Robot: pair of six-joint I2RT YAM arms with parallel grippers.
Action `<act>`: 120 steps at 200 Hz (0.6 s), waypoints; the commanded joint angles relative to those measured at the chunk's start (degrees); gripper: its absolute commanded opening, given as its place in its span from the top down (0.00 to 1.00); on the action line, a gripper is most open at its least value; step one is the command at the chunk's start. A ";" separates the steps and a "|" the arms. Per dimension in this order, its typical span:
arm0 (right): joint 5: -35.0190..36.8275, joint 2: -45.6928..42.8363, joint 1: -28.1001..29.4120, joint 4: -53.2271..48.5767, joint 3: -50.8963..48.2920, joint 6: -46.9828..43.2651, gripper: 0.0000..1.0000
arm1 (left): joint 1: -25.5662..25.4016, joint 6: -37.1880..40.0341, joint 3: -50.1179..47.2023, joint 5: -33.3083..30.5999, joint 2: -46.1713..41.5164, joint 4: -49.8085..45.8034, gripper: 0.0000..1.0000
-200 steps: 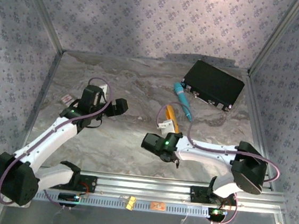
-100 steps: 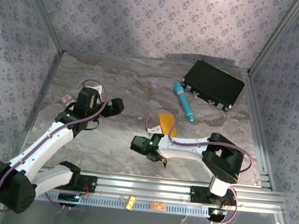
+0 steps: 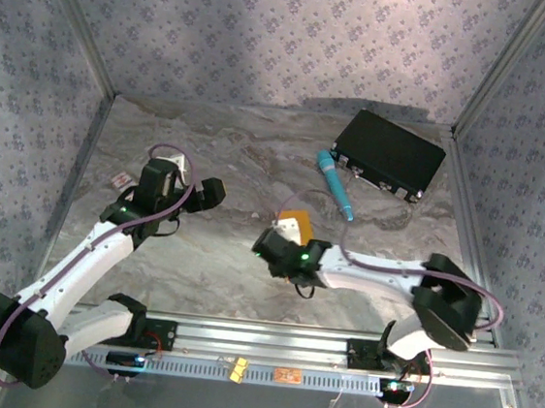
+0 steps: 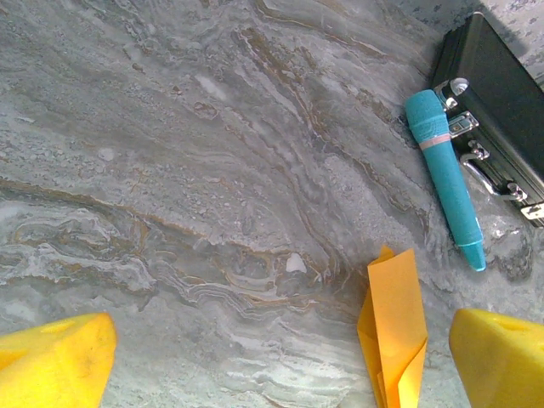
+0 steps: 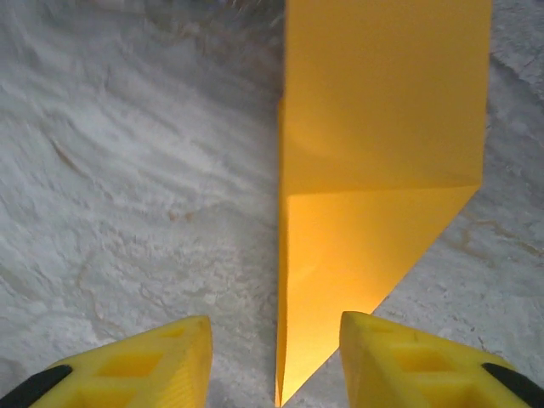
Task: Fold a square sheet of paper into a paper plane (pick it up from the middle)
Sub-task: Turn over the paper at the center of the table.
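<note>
The orange-yellow paper plane lies on the marble table as a folded pointed wedge, its tip toward me. My right gripper is open, its yellow fingers standing either side of that tip; the left one is clear of the paper. From above, the right gripper covers most of the paper plane. My left gripper hovers to the left, wide open and empty. In the left wrist view, the paper plane lies just inside the right finger.
A teal pen-like cylinder lies behind the plane, next to a black case at the back right. A small white-and-red card sits near the left wall. Patterned walls enclose the table.
My right gripper has gone from shut to open around the plane's tip. The right arm swung left, then back a little. The left arm shifted slightly and stayed open.
</note>
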 commanded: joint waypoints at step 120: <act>-31.92 -7.57 -22.48 34.49 -21.06 5.91 0.88 | 2.94 -0.51 -3.12 3.31 -0.33 1.62 0.00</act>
